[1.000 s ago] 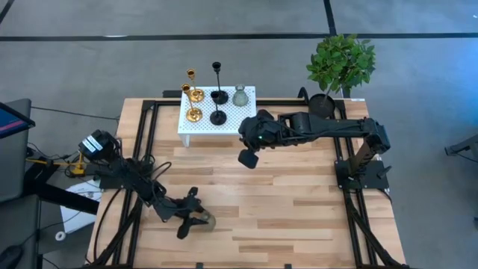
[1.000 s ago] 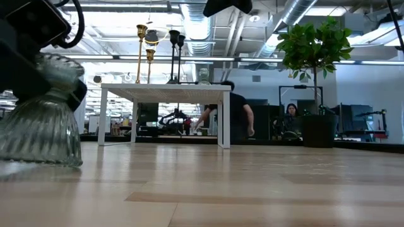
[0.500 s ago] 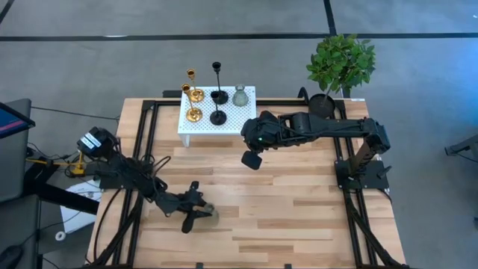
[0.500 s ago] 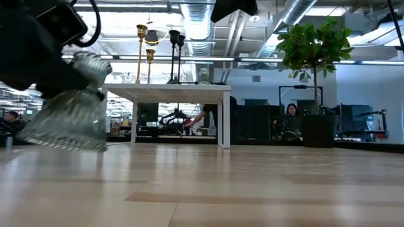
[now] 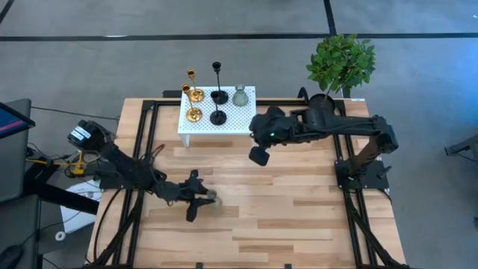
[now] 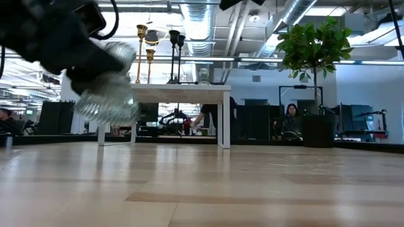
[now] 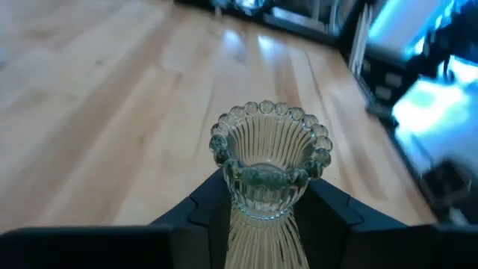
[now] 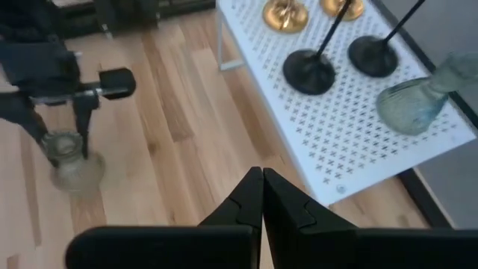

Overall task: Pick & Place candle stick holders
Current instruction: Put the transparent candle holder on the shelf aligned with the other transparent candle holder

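My left gripper (image 5: 200, 202) is shut on a ribbed grey-green glass candle stick holder (image 5: 211, 198), above the table's near left part. The holder also shows in the low view (image 6: 107, 88) and the left wrist view (image 7: 267, 161). My right gripper (image 5: 259, 155) is shut and empty, in the air near the white stand's right end. On the white perforated stand (image 5: 243, 112) stand two gold holders (image 5: 194, 96), two black holders (image 5: 218, 117) and another grey-green holder (image 5: 240, 96), each on its base. My left gripper pinches the holder's narrow neck (image 7: 258, 217), just below the beaded rim, between its two fingers (image 7: 209, 213). The fingers come from the table's left and lie across the neck. The holder is lifted clear of the table and tilted, with its wide base (image 6: 104, 110) lowest.
A green plant (image 5: 341, 63) in a black pot stands at the table's far right corner. Black frame rails (image 5: 149, 142) run along the table's left and right sides. Bare wood lies between the stand and my left gripper (image 5: 209, 199).
My left gripper has risen and gone toward the table's right and far edge with the grey-green holder. The holder stood on the table and now hangs clear of it, tilted. My right gripper has drifted a little toward the table's right edge, still shut.
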`<action>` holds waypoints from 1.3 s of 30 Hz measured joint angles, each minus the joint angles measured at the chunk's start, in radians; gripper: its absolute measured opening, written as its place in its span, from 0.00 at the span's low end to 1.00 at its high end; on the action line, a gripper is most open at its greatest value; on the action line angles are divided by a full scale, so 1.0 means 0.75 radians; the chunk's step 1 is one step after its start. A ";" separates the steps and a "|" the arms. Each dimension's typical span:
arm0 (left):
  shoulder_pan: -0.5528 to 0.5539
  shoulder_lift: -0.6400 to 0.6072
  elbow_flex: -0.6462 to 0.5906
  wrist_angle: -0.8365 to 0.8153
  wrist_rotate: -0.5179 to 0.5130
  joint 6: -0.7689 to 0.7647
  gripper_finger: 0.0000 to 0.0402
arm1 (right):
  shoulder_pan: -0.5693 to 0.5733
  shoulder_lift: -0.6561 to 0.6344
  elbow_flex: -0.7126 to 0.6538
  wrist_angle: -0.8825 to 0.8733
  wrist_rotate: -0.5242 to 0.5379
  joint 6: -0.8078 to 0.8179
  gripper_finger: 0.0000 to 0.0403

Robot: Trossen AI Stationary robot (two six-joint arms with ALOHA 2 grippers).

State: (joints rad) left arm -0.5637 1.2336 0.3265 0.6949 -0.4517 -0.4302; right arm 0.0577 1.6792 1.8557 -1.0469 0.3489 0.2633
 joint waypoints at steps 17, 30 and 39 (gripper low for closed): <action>0.325 -0.216 0.364 -0.352 -0.065 0.106 0.29 | 0.011 -0.178 -0.089 -0.050 0.127 -0.004 0.00; 0.627 -0.191 0.565 -0.577 -0.061 0.160 0.29 | 0.008 -0.421 -0.436 0.269 0.018 -0.152 0.00; 0.736 0.064 0.805 -0.568 -0.085 0.164 0.29 | -0.075 -0.778 -0.761 0.334 -0.036 -0.228 0.00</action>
State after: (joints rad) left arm -0.0119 1.2813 0.9305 0.2687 -0.5156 -0.3072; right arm 0.0014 1.0957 1.2853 -0.7961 0.3219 0.0925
